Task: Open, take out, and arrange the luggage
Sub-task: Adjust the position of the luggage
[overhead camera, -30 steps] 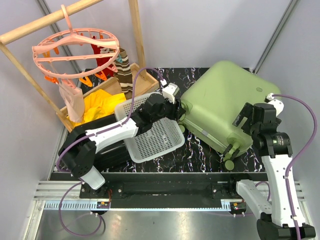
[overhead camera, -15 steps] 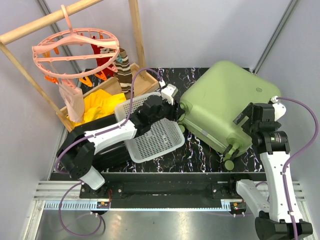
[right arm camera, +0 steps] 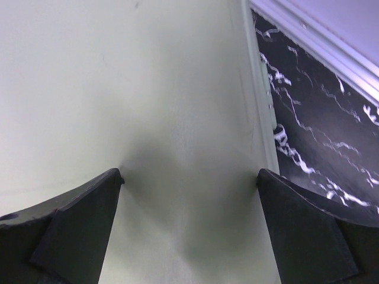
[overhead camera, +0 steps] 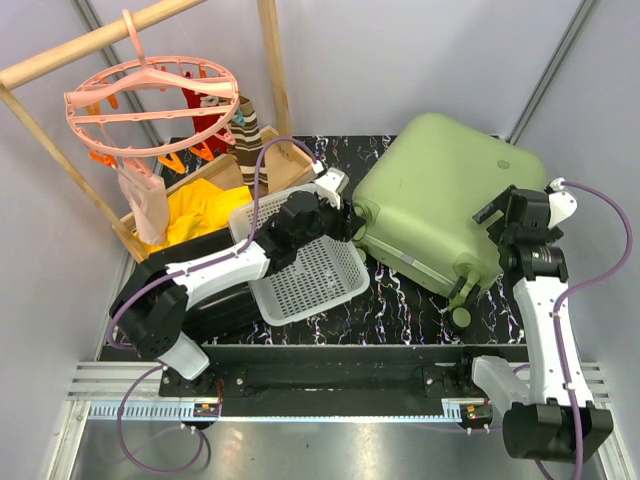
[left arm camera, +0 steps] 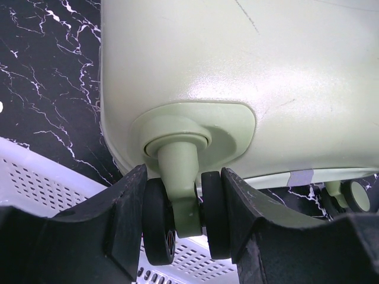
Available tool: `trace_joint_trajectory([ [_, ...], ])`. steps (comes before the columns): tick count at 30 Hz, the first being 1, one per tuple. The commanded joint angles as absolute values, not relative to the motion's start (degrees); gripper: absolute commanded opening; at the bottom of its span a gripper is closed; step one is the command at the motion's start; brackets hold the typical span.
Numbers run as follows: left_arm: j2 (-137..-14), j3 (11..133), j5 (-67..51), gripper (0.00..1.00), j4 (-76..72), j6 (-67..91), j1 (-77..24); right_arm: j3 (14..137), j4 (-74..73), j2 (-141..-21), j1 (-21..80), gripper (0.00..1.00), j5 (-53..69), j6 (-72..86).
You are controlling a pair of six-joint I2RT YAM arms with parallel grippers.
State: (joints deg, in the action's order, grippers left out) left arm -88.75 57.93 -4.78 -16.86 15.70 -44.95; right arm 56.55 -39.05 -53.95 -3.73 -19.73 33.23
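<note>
The luggage (overhead camera: pixel 435 195), a large light-green hard-shell case, lies closed on the black marble table at the right. My left gripper (overhead camera: pixel 352 228) is shut on the twin black caster wheel (left arm camera: pixel 183 219) at the luggage's near-left corner, one finger pressed against each side of the wheel. The green shell (left arm camera: pixel 237 59) fills the top of the left wrist view. My right gripper (overhead camera: pixel 497 215) is open at the luggage's right side. Both its fingertips (right arm camera: pixel 112 177) touch the smooth shell (right arm camera: pixel 177 89) with nothing between them. Another wheel (overhead camera: pixel 462 315) shows at the near-right corner.
A white perforated basket (overhead camera: pixel 305 275) sits just left of the luggage, under my left wrist. A black case (overhead camera: pixel 205 305) lies beneath the left arm. At the back left a wooden frame holds a pink clip hanger (overhead camera: pixel 150 100), above a yellow cloth (overhead camera: pixel 200 210). Walls close in on the right.
The luggage has shifted slightly back and left, its near wheel lifting away from the front edge. My right gripper has moved farther back along the shell. The left grip on the wheel holds.
</note>
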Motion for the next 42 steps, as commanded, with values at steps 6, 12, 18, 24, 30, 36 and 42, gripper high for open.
trace_joint_trajectory([
  [6,-95.18,64.33,-16.96,0.00,-24.43,18.28,-48.43,53.43,-27.78,-67.75,-7.64,1.00,-9.41,33.22],
  [12,-100.72,69.87,-19.86,0.00,-25.22,20.12,-48.87,54.49,-20.93,-73.55,-8.79,1.00,-8.17,32.61],
  [18,-103.53,72.77,-21.27,0.00,-25.84,21.79,-49.48,57.83,-18.63,-76.81,-8.96,0.98,-11.95,29.62],
  [24,-105.38,74.44,-22.24,0.00,-27.33,24.69,-50.18,61.26,-19.16,-74.81,-8.96,0.93,-14.50,25.40],
  [30,-104.15,74.36,-19.51,0.00,-26.45,26.10,-50.19,61.43,-21.44,-63.91,-8.88,0.91,-9.76,23.64],
  [36,-105.99,76.64,-23.20,0.00,-27.68,28.65,-50.19,63.37,-25.93,-59.59,-8.79,0.89,-2.39,23.47],
  [42,-106.96,76.29,-24.70,0.00,-31.55,32.17,-50.10,62.32,-25.93,-58.88,-3.09,0.87,8.44,21.98],
])
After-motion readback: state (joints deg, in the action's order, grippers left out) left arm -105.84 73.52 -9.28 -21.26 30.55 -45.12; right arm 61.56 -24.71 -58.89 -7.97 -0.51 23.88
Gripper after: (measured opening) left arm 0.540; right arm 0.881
